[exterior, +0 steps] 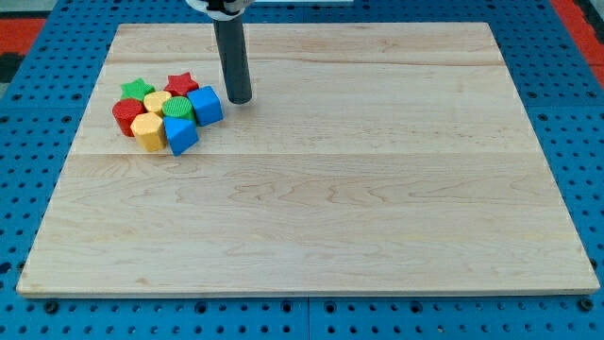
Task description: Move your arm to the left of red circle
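The red circle block sits at the left end of a tight cluster near the board's upper left. Around it lie a green star, a red star, a yellow block, a green round block, a blue cube, a yellow hexagon block and a blue triangle block. My tip rests on the board just right of the blue cube, on the cluster's right side, well to the right of the red circle.
The wooden board lies on a blue perforated table. The rod's shaft rises to the view's top edge.
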`<action>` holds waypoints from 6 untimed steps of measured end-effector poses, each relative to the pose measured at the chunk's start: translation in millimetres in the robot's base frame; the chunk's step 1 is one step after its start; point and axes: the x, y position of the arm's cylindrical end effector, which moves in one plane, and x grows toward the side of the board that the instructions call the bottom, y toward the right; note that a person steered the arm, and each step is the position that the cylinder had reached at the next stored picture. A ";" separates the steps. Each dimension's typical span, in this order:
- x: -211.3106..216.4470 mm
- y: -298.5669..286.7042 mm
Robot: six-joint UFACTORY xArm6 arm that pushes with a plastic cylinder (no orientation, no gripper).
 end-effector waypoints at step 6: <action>11.6 -167.1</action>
